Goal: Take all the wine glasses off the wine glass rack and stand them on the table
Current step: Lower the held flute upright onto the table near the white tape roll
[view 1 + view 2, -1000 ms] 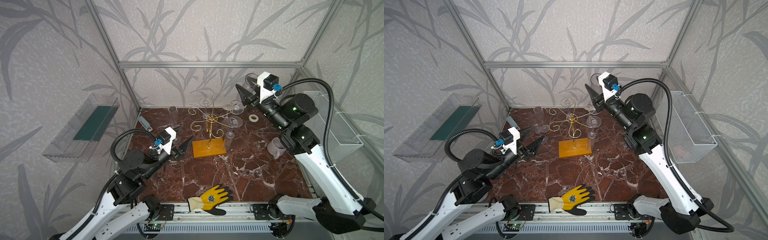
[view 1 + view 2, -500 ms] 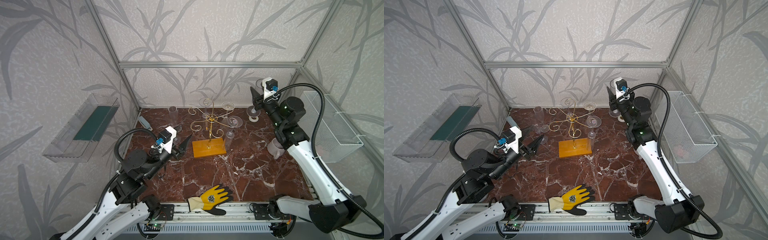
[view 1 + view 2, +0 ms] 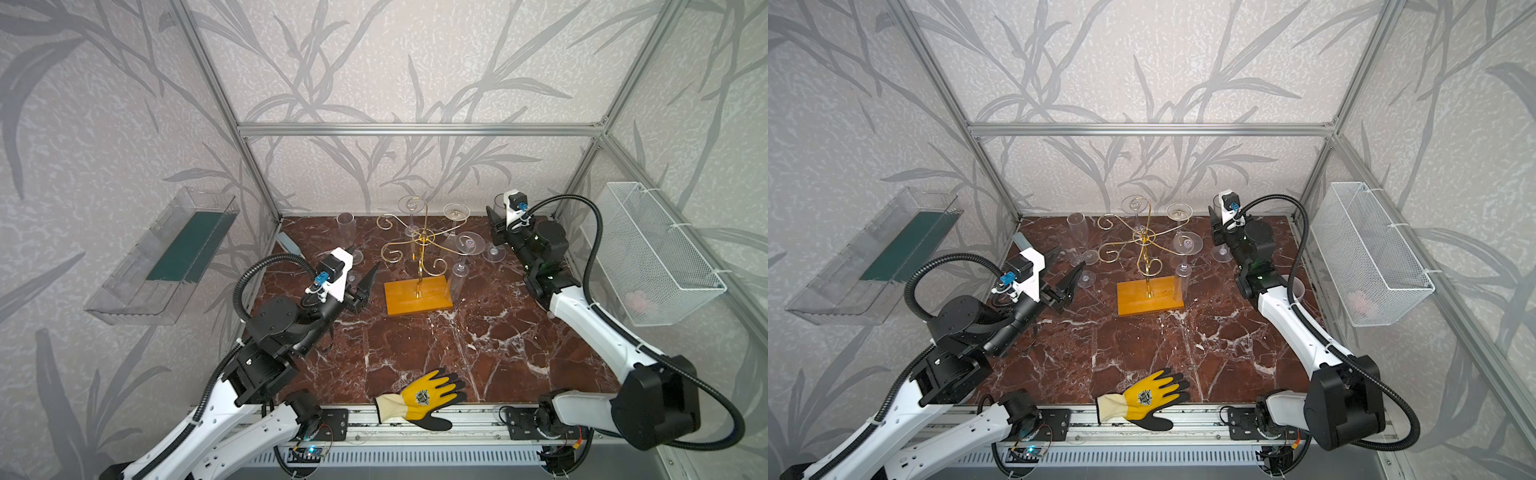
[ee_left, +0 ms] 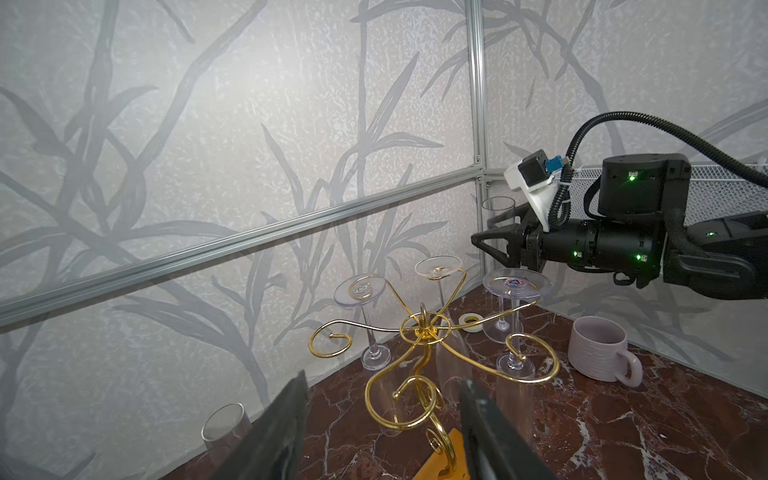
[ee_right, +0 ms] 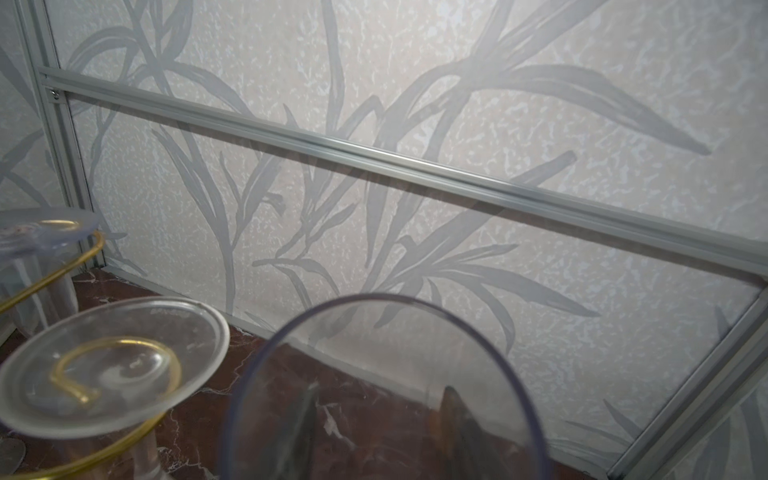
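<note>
The wine glass rack (image 3: 422, 249) (image 3: 1144, 249) (image 4: 419, 332), gold wire on a yellow-orange base (image 3: 417, 293), stands mid-table, with three clear glasses hanging foot-up from its arms (image 3: 469, 243). My right gripper (image 3: 495, 222) (image 3: 1217, 226) (image 4: 490, 232) (image 5: 378, 432) is shut on a wine glass (image 3: 498, 203) (image 3: 1217, 205) (image 4: 498, 212) (image 5: 374, 299). It holds the glass upright at the back right, clear of the rack, with its foot still above the table. My left gripper (image 3: 361, 266) (image 3: 1065, 266) (image 4: 382, 415) is open and empty, left of the rack.
Upright clear glasses (image 3: 346, 232) stand at the back left. A lilac mug (image 4: 598, 353) and a tape roll (image 4: 469, 322) sit at the right. A yellow glove (image 3: 424, 399) lies on the front edge. A wire basket (image 3: 648, 253) hangs on the right wall, a clear bin (image 3: 166, 257) on the left.
My right gripper carried the wine glass from beside the rack's arms rightward to the back right corner and lowered it. The left arm barely moved.
</note>
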`<state>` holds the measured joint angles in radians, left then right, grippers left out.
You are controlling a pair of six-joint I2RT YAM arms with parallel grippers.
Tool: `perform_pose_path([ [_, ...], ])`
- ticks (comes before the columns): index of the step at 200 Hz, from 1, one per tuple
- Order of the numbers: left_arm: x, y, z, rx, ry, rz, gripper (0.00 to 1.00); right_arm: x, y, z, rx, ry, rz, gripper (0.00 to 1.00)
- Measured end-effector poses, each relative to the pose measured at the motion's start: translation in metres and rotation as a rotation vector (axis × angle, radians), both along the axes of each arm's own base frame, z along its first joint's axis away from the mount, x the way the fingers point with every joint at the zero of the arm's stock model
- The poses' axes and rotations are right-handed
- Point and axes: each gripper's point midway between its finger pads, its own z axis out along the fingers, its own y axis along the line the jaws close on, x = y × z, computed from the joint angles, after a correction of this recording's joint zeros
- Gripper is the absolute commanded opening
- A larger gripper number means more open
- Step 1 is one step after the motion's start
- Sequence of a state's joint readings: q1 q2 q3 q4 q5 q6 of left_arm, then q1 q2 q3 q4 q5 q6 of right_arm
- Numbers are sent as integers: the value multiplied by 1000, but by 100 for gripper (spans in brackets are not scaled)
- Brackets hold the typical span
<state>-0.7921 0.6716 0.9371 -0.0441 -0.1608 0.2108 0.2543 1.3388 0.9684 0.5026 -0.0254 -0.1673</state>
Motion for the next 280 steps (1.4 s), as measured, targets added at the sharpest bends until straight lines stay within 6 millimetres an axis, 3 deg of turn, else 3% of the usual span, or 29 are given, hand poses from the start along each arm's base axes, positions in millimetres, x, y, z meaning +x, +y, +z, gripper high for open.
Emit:
perform_pose_path([
  [53,16,-4,-9,53,5,54,60,31,0,-68,48,73,-16,37],
  [148,40,-11,-21,132,8,137,61,74,-9,-142,110,123,-39,37],
  [242,43,-11,-20,133,2,146,62,83,-21,-143,140,87,-53,40],
  [261,42,-11,-19,133,2,146,62,83,-22,-143,146,83,-54,46],
  [280,42,-11,-18,130,1,146,62,83,-23,-143,152,83,-55,61],
])
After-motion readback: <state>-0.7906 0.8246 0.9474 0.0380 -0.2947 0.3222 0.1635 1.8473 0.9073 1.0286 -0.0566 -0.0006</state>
